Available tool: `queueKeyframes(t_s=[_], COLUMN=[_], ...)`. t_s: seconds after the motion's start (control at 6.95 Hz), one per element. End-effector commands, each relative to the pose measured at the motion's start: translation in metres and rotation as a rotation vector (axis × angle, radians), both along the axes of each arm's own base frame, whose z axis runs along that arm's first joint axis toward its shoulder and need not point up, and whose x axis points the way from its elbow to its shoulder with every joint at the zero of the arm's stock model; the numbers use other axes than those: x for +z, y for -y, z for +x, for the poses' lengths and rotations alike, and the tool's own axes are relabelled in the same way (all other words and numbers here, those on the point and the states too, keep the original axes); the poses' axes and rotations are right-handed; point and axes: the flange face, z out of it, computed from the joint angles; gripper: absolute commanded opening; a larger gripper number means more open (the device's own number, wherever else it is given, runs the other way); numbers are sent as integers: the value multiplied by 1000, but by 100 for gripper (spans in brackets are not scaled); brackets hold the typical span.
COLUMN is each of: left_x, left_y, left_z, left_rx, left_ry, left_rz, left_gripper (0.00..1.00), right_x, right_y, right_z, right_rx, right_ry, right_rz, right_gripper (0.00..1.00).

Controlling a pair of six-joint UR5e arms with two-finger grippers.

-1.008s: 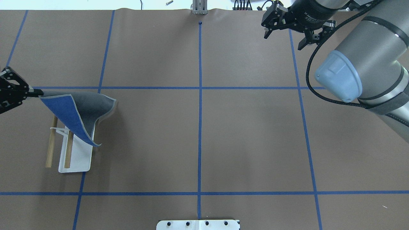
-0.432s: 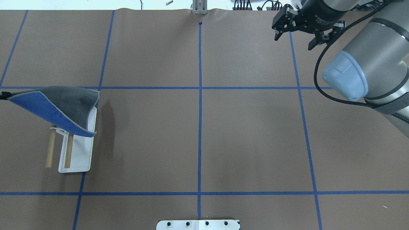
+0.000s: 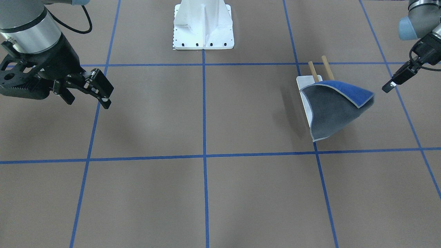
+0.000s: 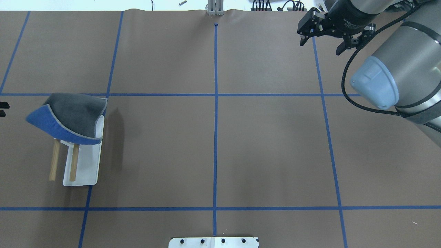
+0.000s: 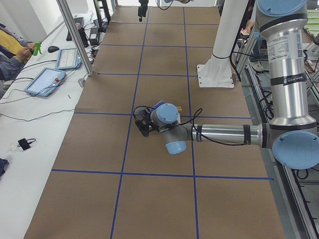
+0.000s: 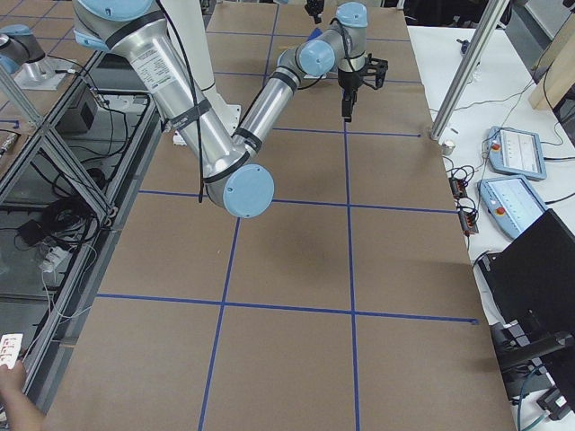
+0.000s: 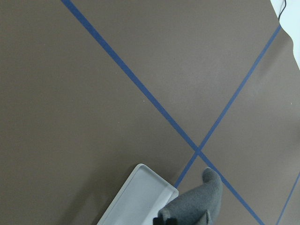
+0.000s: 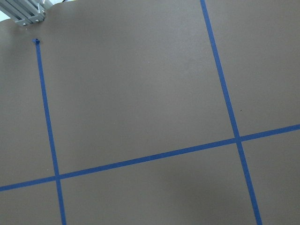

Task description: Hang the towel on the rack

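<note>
Two hands, both mine, both empty. My left hand [image 4: 2,109] hangs with its fingers parted at the left edge of the worktop [image 4: 241,148], near the towel [image 4: 74,113]. The towel lies draped, grey side up, over the far end of the rack [image 4: 86,168] by that edge. My right hand [image 4: 320,48] hovers spread wide near the far right corner.
</note>
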Motion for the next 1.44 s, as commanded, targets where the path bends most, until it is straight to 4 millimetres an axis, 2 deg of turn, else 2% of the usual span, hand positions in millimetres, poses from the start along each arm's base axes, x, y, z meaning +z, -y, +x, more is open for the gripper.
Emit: queueKeyframes(t_s=[0.0, 0.14, 0.29, 0.43, 0.72, 1.01, 1.15, 1.3], left_x=[8, 5, 8, 20, 36, 69, 65, 58], left_y=[-2, 4, 11, 15, 40, 54, 78, 96], left_z=[-2, -11, -35, -43, -69, -77, -98, -114], left_rx=[-5, -33, -76, -28, 20, 226, 314, 392], left_ry=[-13, -13, 22, 141, 379, 678, 755, 746], left_rz=[34, 42, 96, 282, 435, 636, 664, 652], left_gripper=[98, 98, 98, 98, 98, 98, 98, 98], right_x=[13, 19, 33, 55, 106, 155, 182, 217], right_y=[3, 5, 6, 6, 7, 8, 8, 2], right_z=[9, 14, 19, 30, 60, 103, 126, 148], right_rx=[-11, -10, -26, -66, -133, -199, -237, -285], right_ry=[-18, -25, -41, -65, -122, -174, -190, -195], right_rz=[11, 9, 15, 33, 64, 100, 110, 106], right_gripper=[100, 100, 100, 100, 100, 100, 100, 100])
